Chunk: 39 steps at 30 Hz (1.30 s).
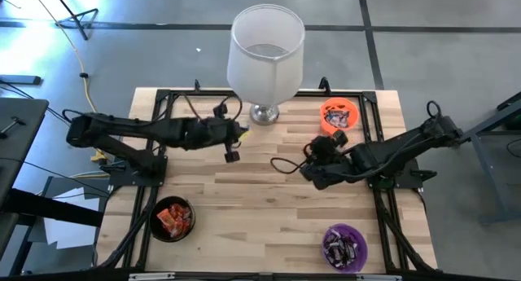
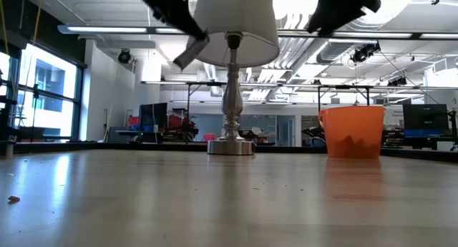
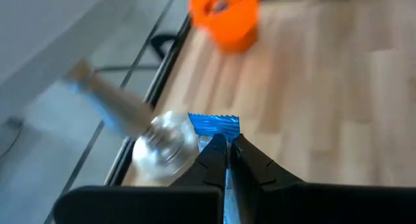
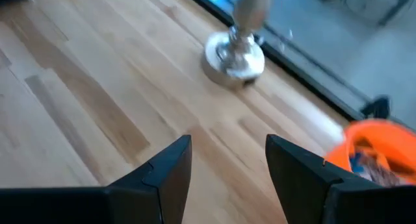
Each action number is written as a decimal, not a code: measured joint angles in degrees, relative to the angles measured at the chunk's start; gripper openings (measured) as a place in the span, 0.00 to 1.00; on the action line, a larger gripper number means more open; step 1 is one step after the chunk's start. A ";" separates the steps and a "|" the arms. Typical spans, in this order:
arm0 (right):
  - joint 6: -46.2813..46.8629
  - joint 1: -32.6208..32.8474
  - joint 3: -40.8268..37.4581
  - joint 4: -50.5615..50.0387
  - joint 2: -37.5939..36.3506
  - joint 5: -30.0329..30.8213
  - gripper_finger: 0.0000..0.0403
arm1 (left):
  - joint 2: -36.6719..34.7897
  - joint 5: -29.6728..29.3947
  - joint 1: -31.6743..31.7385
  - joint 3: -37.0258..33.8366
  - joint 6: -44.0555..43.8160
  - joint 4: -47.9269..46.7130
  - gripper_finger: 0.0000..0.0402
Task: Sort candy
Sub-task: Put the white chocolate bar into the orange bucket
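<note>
My left gripper (image 3: 227, 152) is shut on a blue-wrapped candy (image 3: 214, 125). It hangs above the table near the silver foot (image 3: 166, 148) of a tall white lamp (image 1: 267, 49). In the low view the left gripper (image 2: 187, 52) is high over the tabletop. My right gripper (image 4: 229, 160) is open above bare wood, right of the lamp's foot (image 4: 235, 54) and near the orange bowl (image 4: 377, 152). The black bowl (image 1: 172, 218) holds orange-red candies. Dark and silvery candies lie in the purple bowl (image 1: 345, 246), and the orange bowl (image 1: 338, 116) holds a few too. My left gripper pinches the blue candy between its two fingertips (image 3: 209, 158). The wrapper's crimped end (image 3: 216, 122) sticks out beyond the tips. The candy is lifted clear of the table.
The lamp stands on its foot (image 1: 264, 114) at the table's far middle, between the two arms. The orange bowl sits far right, the black bowl near left, the purple bowl near right. Bare wood (image 1: 260, 208) fills the middle and the near side.
</note>
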 joint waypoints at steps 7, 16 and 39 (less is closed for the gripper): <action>-13.01 -1.09 0.00 15.65 5.93 3.82 0.48 | 0.02 -2.75 -9.57 4.53 1.72 2.32 0.00; -38.21 -2.58 0.00 43.01 12.53 5.24 0.48 | 0.09 -14.43 -19.10 8.15 10.48 8.56 0.00; -70.24 -5.53 -0.02 86.98 17.33 -6.75 0.48 | 0.07 -29.50 -24.92 8.25 22.32 18.06 0.00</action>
